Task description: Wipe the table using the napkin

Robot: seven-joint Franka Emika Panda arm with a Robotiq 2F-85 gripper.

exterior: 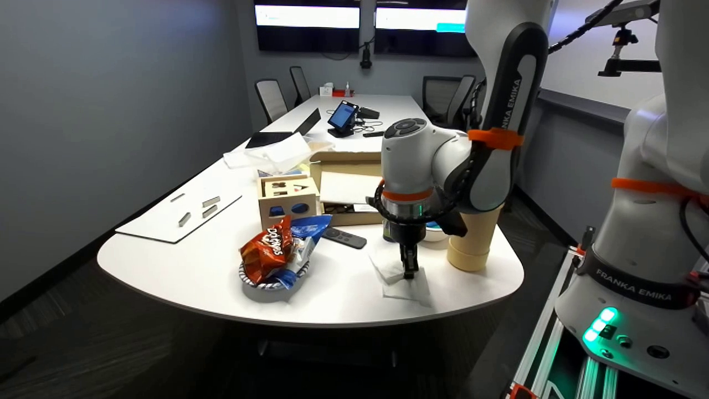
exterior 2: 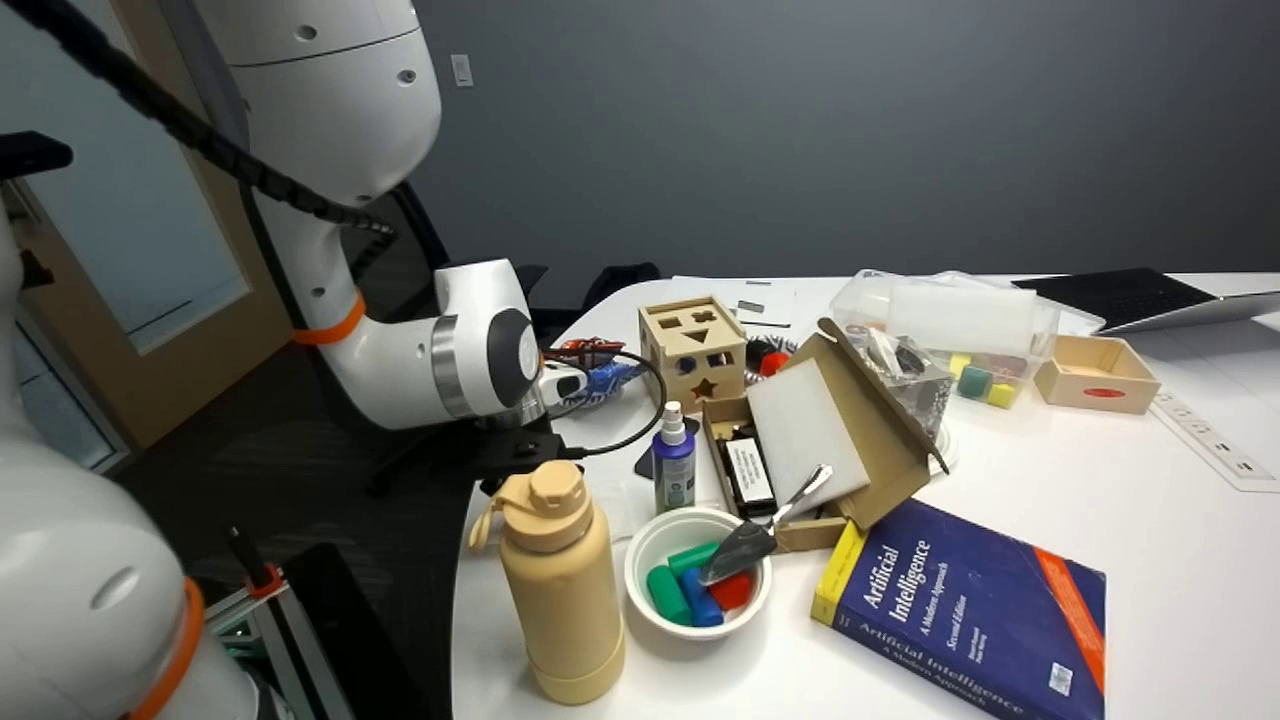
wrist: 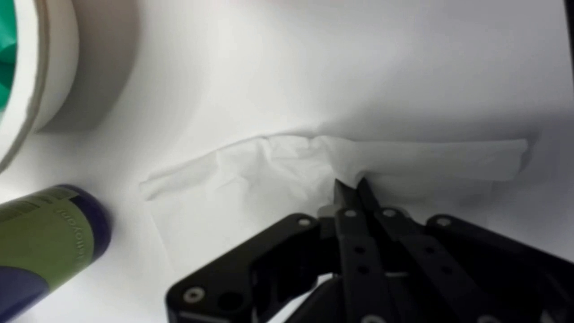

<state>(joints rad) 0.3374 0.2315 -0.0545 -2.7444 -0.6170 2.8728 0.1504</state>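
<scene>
The table [exterior: 188, 277] is long and white with a rounded near end; it also shows in an exterior view [exterior 2: 800, 670]. The napkin [exterior: 392, 272] is a thin white crumpled tissue lying on the table near that end. My gripper [exterior: 410, 274] points straight down onto it. In the wrist view the napkin [wrist: 269, 193] spreads to both sides of the fingertips, with a raised fold along one edge. The gripper [wrist: 350, 185] is shut, its tips almost together, with the tissue bunched at them. In an exterior view the fingertips are hidden behind the tan bottle [exterior 2: 565, 600].
A white bowl [exterior 2: 640, 570] of coloured blocks and a spray bottle [exterior 2: 674, 465] stand close to the napkin. A snack basket [exterior: 271, 286], a remote [exterior: 344, 238], a wooden shape box [exterior: 288, 199] and an open cardboard box [exterior: 354, 219] are nearby. A book [exterior 2: 970, 610] lies farther off.
</scene>
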